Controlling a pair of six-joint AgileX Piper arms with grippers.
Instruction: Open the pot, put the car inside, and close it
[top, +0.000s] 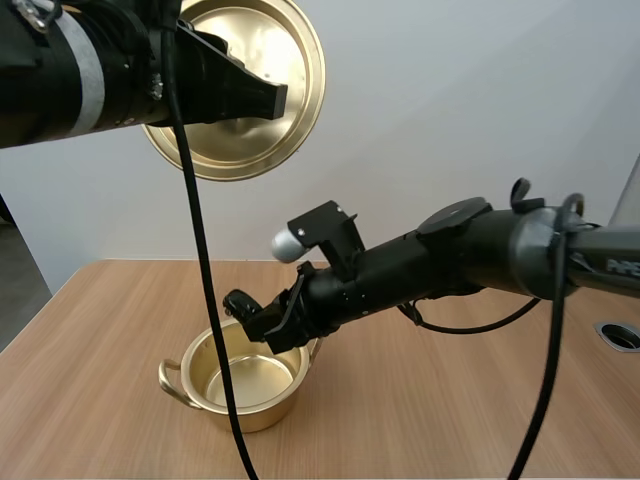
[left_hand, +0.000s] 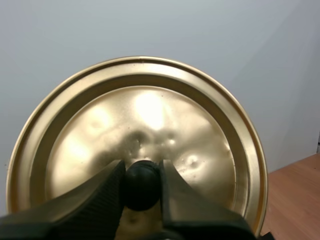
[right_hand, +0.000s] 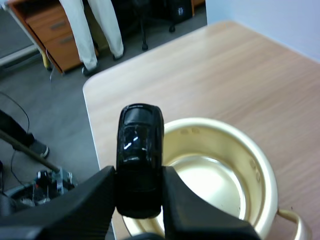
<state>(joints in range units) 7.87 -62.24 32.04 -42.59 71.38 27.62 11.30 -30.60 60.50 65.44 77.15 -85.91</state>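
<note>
A gold pot (top: 245, 385) stands open on the wooden table, its inside bare (right_hand: 210, 180). My left gripper (top: 265, 95) holds the gold lid (top: 255, 60) high in the air, well above the pot. In the left wrist view its fingers (left_hand: 105, 192) pinch the lid's black knob (left_hand: 142, 185) against the lid (left_hand: 150, 120). My right gripper (top: 250, 315) hovers over the pot's far rim, shut on a black toy car (right_hand: 140, 157). The car (top: 238, 302) sticks out past the fingertips (right_hand: 97, 197), just above the pot's rim (right_hand: 220, 125).
The wooden table (top: 450, 400) stretches around the pot, with a round hole (top: 620, 335) near its right edge. In the right wrist view the table's edge (right_hand: 95, 80) drops to a grey floor where a person's legs (right_hand: 95, 30) stand by a desk.
</note>
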